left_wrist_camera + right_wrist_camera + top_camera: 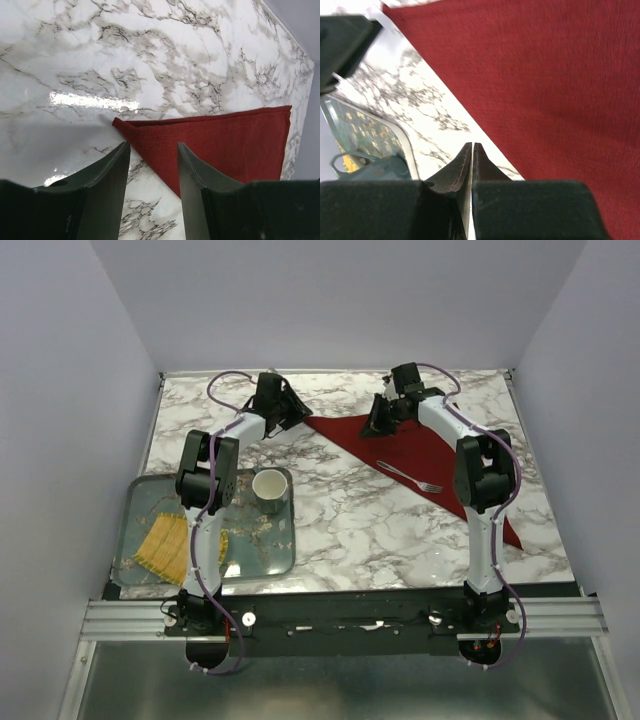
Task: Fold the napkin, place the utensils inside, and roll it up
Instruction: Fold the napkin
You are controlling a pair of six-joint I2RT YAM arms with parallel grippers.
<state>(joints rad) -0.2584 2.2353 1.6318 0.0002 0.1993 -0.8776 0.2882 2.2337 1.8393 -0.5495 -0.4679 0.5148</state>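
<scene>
Left gripper (152, 145) of mine hangs with its jaws apart just over the pointed corner of the napkin (420, 453). My right gripper (472, 146) has its jaws pressed together, holding nothing, at the cloth's long slanted edge. Across the marble counter (380, 530), the burgundy napkin lies as a triangle at the far right. At the near left sits a tray (262, 545), carrying a yellow woven mat (165, 545) and a cup (270, 488). One fork (410, 478) rests on the napkin.
</scene>
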